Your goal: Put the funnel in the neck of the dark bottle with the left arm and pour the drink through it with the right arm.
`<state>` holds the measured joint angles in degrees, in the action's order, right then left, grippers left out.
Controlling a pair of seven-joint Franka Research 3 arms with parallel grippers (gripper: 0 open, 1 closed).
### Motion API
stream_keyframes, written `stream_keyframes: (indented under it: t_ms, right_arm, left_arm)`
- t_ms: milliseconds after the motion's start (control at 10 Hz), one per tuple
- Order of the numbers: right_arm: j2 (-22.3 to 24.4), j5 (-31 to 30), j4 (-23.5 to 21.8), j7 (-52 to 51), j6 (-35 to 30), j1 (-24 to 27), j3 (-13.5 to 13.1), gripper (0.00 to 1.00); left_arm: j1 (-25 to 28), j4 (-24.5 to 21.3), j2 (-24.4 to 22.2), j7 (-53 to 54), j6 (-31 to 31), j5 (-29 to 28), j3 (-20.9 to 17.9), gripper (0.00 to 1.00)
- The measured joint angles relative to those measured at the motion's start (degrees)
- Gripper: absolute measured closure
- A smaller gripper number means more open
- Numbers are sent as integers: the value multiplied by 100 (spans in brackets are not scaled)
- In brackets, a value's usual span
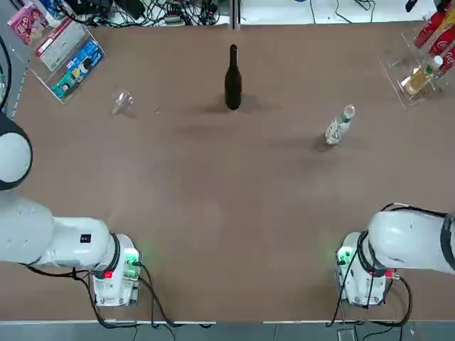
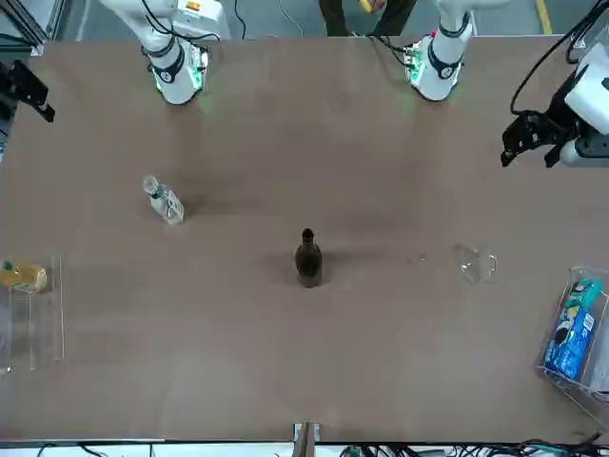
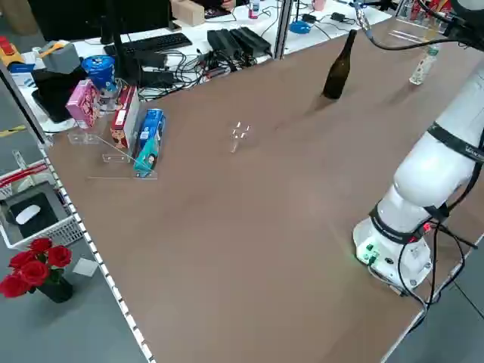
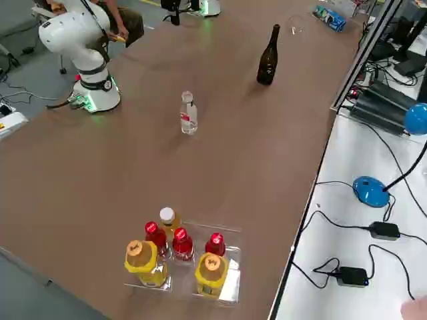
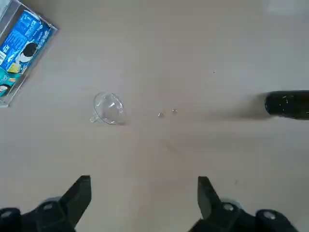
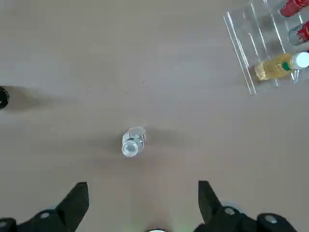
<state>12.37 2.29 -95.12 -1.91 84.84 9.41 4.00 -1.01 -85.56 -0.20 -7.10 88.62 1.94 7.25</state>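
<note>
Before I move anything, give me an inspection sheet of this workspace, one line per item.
Surface: brown tabletop, small droplets between funnel and dark bottle.
Job's things: dark bottle upright; funnel lying on its side, not in the neck; clear drink bottle upright.
Clutter: clear tray of bottles; second tray of packets.
Left gripper: open, empty, above the table on the funnel's side.
Right gripper: open, empty, above the table on the drink's side.
Cables: looped at both arm bases; tangled beyond the far edge.
Surroundings: person seated behind the robot.
</note>
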Motion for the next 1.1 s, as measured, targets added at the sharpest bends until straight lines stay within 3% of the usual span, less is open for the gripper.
stream_keyframes:
  t_ms: [400, 700, 900, 1100]
  right_arm:
    - [2, -104, 118, 0, -1, 2, -10, 0]
    - [2, -104, 113, -240, -75, 3, -14, 0]
    - [-2, -102, 59, -981, -134, 48, -109, 0]
    - [-12, 7, -156, -1931, -133, 175, -356, 0]
  left_arm:
    - [0, -1, 6, -6, 0, -155, 2, 2]
    - [-42, -45, 378, -8, 19, -1017, 17, 2]
    - [-46, -272, 860, -207, 546, -1572, 24, 2]
    - [-55, -930, 1219, -994, 1467, -2270, 50, 1]
